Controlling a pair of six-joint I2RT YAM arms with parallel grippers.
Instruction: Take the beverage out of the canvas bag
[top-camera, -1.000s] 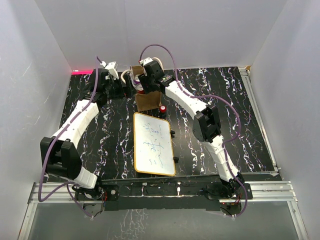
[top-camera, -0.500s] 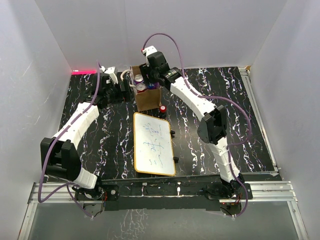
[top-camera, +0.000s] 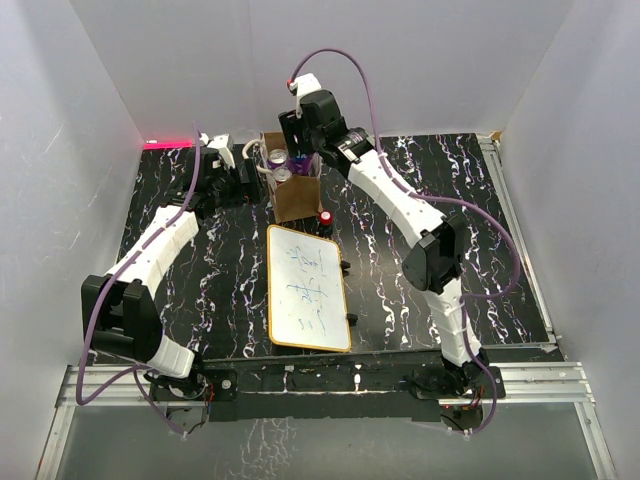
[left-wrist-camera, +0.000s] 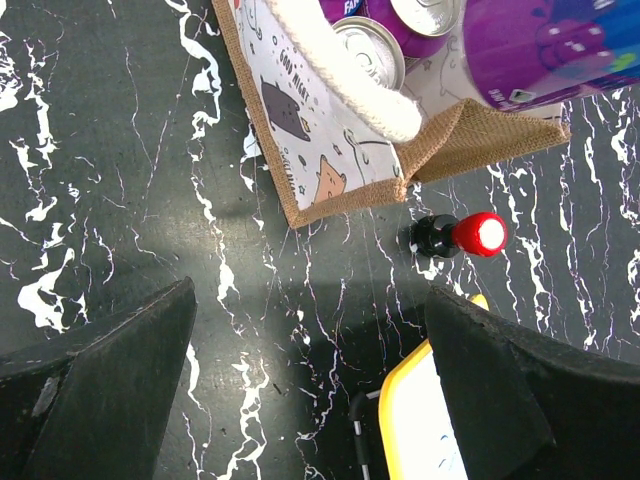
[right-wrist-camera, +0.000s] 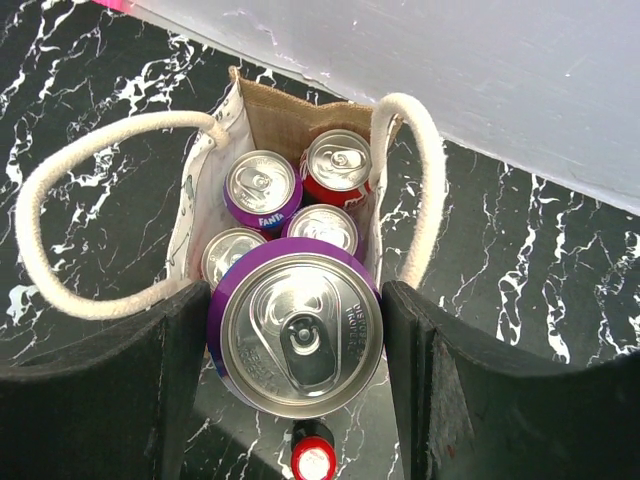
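My right gripper (right-wrist-camera: 298, 345) is shut on a purple beverage can (right-wrist-camera: 300, 330), gripped by its sides and held upright above the canvas bag (right-wrist-camera: 285, 115). Down in the open bag stand several more cans, among them a purple Fanta (right-wrist-camera: 262, 188) and a red one (right-wrist-camera: 338, 163). Both cream handles (right-wrist-camera: 60, 190) are spread outward. From the top view, the bag (top-camera: 297, 200) stands at the back of the table under the raised right gripper (top-camera: 297, 152). My left gripper (left-wrist-camera: 310, 350) is open over bare table just left of the bag (left-wrist-camera: 320, 140), holding nothing.
A small bottle with a red cap (left-wrist-camera: 478, 233) stands beside the bag's near right corner. A yellow-framed whiteboard (top-camera: 305, 288) lies flat in front of the bag, with a thin pen (left-wrist-camera: 362, 440) by its left edge. White walls enclose the table's back and sides.
My right gripper has risen out of the bag with the purple can in it. The left arm has barely moved.
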